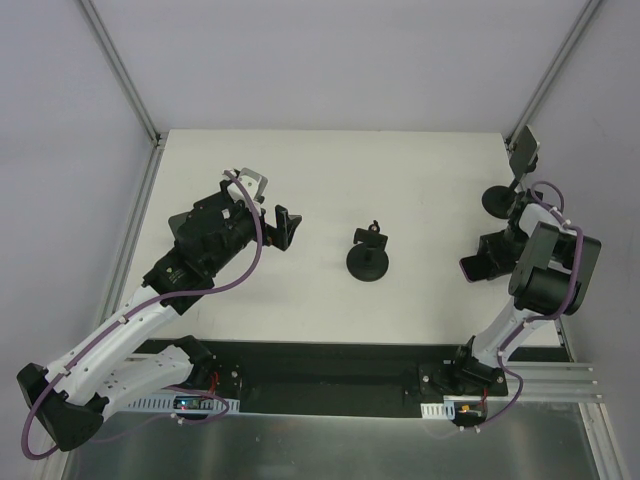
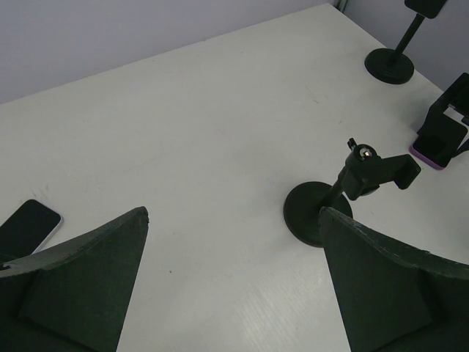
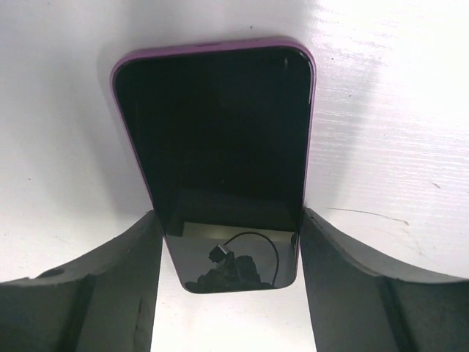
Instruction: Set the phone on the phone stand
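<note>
1. The phone (image 3: 220, 147): black glossy face, purple rim, rounded corners. It lies flat, face up, on the white table (image 1: 300, 160), at the right side, well apart from the phone stand.
2. My right claw (image 3: 229, 217): set down over the phone's near half. Its fingers (image 3: 110, 279) meet both long edges, grasping the phone where it lies. The phone's far end juts out beyond the fingertips.
3. The phone stand (image 2: 311, 213): black, with a round disc base, a thin leaning pole and a small clamp head (image 2: 381, 174). It stands at mid-table, between my two claws, and the head holds nothing.
4. My left claw (image 2: 233, 213): released, its fingers spread wide with nothing between them. It hangs over the table's left part and faces the phone stand.
5. A second stand (image 2: 390, 62): black, with a disc base. It stands at the far right corner, beyond my right claw.
6. A second phone (image 2: 28, 226): dark face, pale rim. It lies flat on the table, well below my left claw.
</note>
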`<state>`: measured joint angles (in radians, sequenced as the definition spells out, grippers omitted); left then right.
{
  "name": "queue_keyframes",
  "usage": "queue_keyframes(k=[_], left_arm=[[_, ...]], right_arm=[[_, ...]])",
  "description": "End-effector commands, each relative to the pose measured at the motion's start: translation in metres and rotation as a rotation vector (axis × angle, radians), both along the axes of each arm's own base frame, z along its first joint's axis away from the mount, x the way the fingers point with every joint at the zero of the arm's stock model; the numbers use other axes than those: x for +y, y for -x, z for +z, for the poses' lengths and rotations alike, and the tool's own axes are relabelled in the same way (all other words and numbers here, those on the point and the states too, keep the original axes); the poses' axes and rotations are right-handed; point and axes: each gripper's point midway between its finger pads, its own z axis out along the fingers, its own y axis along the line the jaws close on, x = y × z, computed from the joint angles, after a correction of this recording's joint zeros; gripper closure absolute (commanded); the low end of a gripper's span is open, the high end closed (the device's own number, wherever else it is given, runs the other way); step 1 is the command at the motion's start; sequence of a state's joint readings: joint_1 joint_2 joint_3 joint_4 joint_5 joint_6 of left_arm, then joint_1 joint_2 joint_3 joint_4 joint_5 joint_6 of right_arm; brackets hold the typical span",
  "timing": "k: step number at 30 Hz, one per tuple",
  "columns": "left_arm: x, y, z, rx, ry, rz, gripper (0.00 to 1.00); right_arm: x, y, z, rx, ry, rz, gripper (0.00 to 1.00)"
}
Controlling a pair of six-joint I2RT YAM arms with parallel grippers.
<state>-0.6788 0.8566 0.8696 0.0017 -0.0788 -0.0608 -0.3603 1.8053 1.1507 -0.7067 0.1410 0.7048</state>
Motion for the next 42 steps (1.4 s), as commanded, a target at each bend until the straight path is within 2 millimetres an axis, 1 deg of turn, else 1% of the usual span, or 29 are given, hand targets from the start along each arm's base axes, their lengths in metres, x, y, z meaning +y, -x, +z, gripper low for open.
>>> queue_keyframes(k=[1,2,3,5,6,7,8,10,11,13,14,15,16,17,19,21,22,24,25,27,30,32,34,35,36,37,39,40,42], left_arm=[[0.003,-0.001,0.026,-0.05,0.05,0.016,0.01],[0.003,-0.001,0.025,-0.048,0.05,0.015,0.01],[0.003,-0.001,0.025,-0.049,0.049,0.015,0.01],[0.003,-0.002,0.024,-0.047,0.044,0.019,0.01],[0.004,-0.003,0.024,-0.048,0.043,0.022,0.01],[0.004,-0.003,0.023,-0.048,0.04,0.025,0.01],[0.005,-0.004,0.022,-0.046,0.037,0.031,0.01],[0.006,-0.004,0.022,-0.049,0.035,0.034,0.01],[0.006,-0.004,0.022,-0.05,0.035,0.035,0.01],[0.006,-0.004,0.023,-0.051,0.035,0.034,0.01],[0.006,-0.004,0.023,-0.052,0.034,0.035,0.01],[0.006,-0.004,0.023,-0.052,0.034,0.035,0.01],[0.006,-0.004,0.023,-0.053,0.032,0.033,0.01],[0.005,-0.004,0.023,-0.055,0.03,0.03,0.01],[0.003,-0.004,0.023,-0.053,0.026,0.014,0.01],[0.001,-0.003,0.023,-0.053,0.024,0.003,0.01],[0.001,-0.004,0.022,-0.051,0.022,0.005,0.01],[-0.001,-0.004,0.02,-0.044,0.019,0.0,0.01],[-0.002,-0.005,0.018,-0.041,0.015,-0.004,0.01],[-0.005,-0.004,0.017,-0.033,0.01,-0.021,0.01],[-0.014,-0.001,0.017,-0.023,0.005,-0.072,0.01],[-0.028,0.005,0.019,-0.015,0.01,-0.154,0.01],[-0.035,0.011,0.012,0.022,-0.009,-0.211,0.01],[-0.044,0.016,0.014,0.035,-0.007,-0.268,0.01],[-0.048,0.019,0.014,0.046,-0.007,-0.294,0.01],[-0.052,0.022,0.012,0.066,-0.007,-0.319,0.02],[-0.063,0.03,0.016,0.088,0.013,-0.393,0.01],[-0.067,0.034,0.017,0.109,0.036,-0.414,0.01],[-0.078,0.037,0.023,0.151,0.071,-0.464,0.01]], right_arm=[[0.017,0.014,-0.009,0.012,-0.058,-0.017,0.43],[0.018,0.014,-0.006,-0.004,-0.056,-0.019,0.45],[0.017,0.013,-0.006,-0.017,-0.052,-0.018,0.53],[0.018,0.016,-0.005,-0.021,-0.045,-0.015,0.63],[0.018,0.016,-0.004,-0.026,-0.045,-0.001,0.72],[0.019,0.017,-0.003,-0.033,-0.047,0.006,0.77],[0.02,0.018,-0.003,-0.036,-0.05,0.011,0.86],[0.024,0.013,0.003,-0.087,-0.06,0.043,0.92],[0.027,0.018,0.0,-0.09,-0.067,0.052,0.97],[0.029,0.009,0.008,-0.181,-0.06,0.094,0.99],[0.031,0.015,0.004,-0.188,-0.055,0.108,0.99],[0.029,0.008,0.007,-0.237,-0.031,0.123,0.99],[0.036,0.004,0.017,-0.295,-0.039,0.174,0.99],[0.039,0.01,0.014,-0.302,-0.035,0.191,0.99],[0.042,0.002,0.029,-0.38,0.013,0.274,0.99],[0.047,0.0,0.036,-0.421,0.05,0.334,0.99],[0.051,-0.002,0.048,-0.458,0.084,0.389,0.99],[0.057,-0.002,0.058,-0.493,0.113,0.442,0.99],[0.058,-0.002,0.072,-0.53,0.168,0.47,0.99],[0.062,-0.002,0.084,-0.572,0.217,0.526,0.99],[0.076,0.001,0.118,-0.687,0.291,0.625,0.99],[0.092,0.002,0.134,-0.744,0.312,0.7,0.99],[0.109,0.006,0.159,-0.83,0.353,0.796,0.99],[0.117,0.006,0.172,-0.868,0.366,0.829,0.99],[0.121,0.011,0.19,-0.919,0.401,0.865,0.99],[0.135,0.015,0.199,-0.952,0.402,0.915,0.99],[0.144,0.025,0.227,-1.032,0.437,0.947,0.99],[0.158,0.03,0.235,-1.066,0.428,1.0,0.99],[0.171,0.039,0.258,-1.138,0.427,1.055,0.99]])
